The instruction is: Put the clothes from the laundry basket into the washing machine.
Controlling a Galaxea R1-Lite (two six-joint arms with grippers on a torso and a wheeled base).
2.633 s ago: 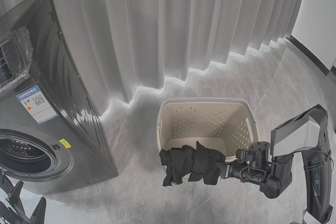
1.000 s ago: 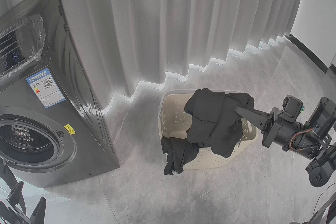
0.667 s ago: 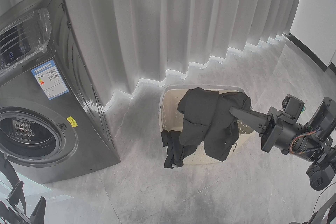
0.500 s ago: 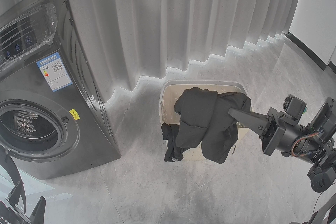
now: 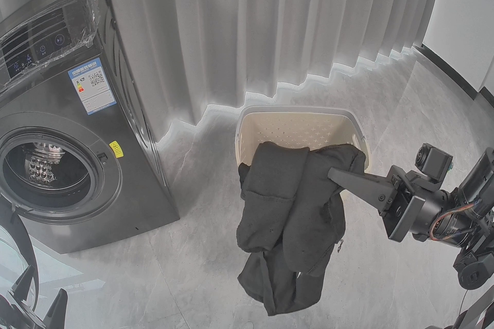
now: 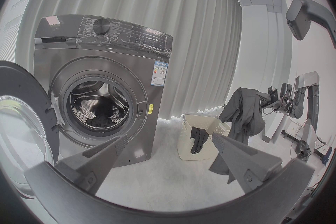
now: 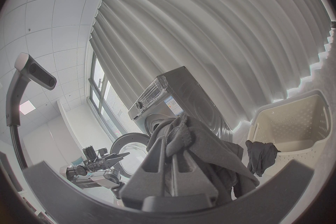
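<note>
garment (image 5: 288, 222): dark, held aloft before basket (image 5: 303, 129) | cloth (image 7: 260, 156): dark, draped over basket rim | washer (image 5: 51, 104): grey, door opened, left of basket

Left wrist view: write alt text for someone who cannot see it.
A grey washing machine stands with its round door swung open and dark clothing in the drum. Beside it, the right gripper holds up a dark garment next to a cream laundry basket, whose rim carries a second dark garment. The open left gripper frames the foreground.
</note>
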